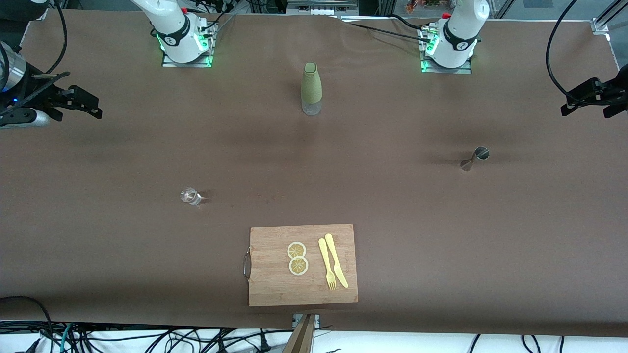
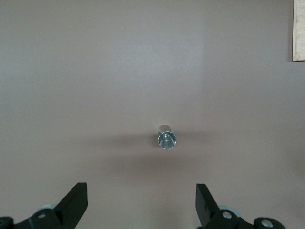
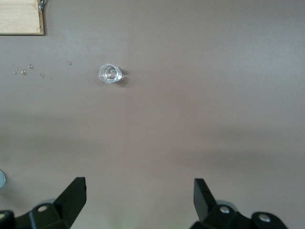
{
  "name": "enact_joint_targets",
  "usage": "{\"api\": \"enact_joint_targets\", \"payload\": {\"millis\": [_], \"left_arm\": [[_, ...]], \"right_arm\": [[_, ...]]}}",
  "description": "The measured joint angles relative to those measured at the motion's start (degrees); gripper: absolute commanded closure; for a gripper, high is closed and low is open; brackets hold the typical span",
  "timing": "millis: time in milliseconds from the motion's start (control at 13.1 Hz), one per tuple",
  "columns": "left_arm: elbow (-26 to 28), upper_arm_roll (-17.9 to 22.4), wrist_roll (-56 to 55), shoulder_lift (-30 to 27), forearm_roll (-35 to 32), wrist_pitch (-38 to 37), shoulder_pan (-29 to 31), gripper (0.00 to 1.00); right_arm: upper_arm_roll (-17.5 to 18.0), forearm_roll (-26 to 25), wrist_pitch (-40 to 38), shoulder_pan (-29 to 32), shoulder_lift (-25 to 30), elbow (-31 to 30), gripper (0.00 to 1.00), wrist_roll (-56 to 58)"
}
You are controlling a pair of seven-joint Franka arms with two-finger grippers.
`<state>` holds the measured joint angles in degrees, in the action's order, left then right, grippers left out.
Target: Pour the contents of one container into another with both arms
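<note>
Two white jointed robot arms stand at the top of the front view, and both wait high over the brown table (image 1: 441, 235). The left gripper (image 2: 141, 202) hangs over bare cloth at the right edge of that view, fingers spread wide and holding nothing; the right gripper (image 3: 140, 198) hangs at the left edge, likewise wide apart and empty. One green sleeved bottle with a clear base (image 1: 311, 88) stands upright at top centre, between the two bases. One small clear glass (image 1: 189, 196) stands left of centre; in the right wrist view it (image 3: 109, 73) has a few water droplets (image 3: 26, 70) on the cloth near it. One small metal jigger (image 1: 475, 158) stands right of centre, well apart from the glass. At lower centre lies one bamboo cutting board with a metal handle (image 1: 274, 289), bearing two lemon slices (image 1: 297, 258), one yellow fork (image 1: 327, 264) and one yellow knife (image 1: 336, 260), side by side.
</note>
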<state>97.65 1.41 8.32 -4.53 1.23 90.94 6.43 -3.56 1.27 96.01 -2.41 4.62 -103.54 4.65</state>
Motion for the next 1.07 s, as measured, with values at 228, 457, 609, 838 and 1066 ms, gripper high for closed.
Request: {"api": "enact_joint_targets", "payload": {"millis": [228, 457, 609, 838, 1066], "left_arm": [[0.0, 0.0, 0.08, 0.0, 0.0, 0.0, 0.0, 0.0], [0.0, 0.11, 0.22, 0.0, 0.0, -0.09, 0.0, 0.0], [0.0, 0.31, 0.22, 0.0, 0.0, -0.2, 0.03, 0.0], [0.0, 0.42, 0.22, 0.0, 0.0, -1.14, 0.03, 0.0], [0.0, 0.58, 0.22, 0.0, 0.0, -1.73, 0.05, 0.0]], "right_arm": [[0.0, 0.0, 0.0, 0.0, -0.12, 0.01, 0.0, 0.0], [0.0, 0.0, 0.0, 0.01, -0.28, 0.08, 0.0, 0.0], [0.0, 0.0, 0.0, 0.01, -0.3, 0.1, 0.0, 0.0], [-0.01, 0.01, -0.04, 0.05, -0.47, 0.16, 0.0, 0.0], [-0.01, 0.05, -2.25, 0.04, -1.42, 0.34, 0.0, 2.07]]}}
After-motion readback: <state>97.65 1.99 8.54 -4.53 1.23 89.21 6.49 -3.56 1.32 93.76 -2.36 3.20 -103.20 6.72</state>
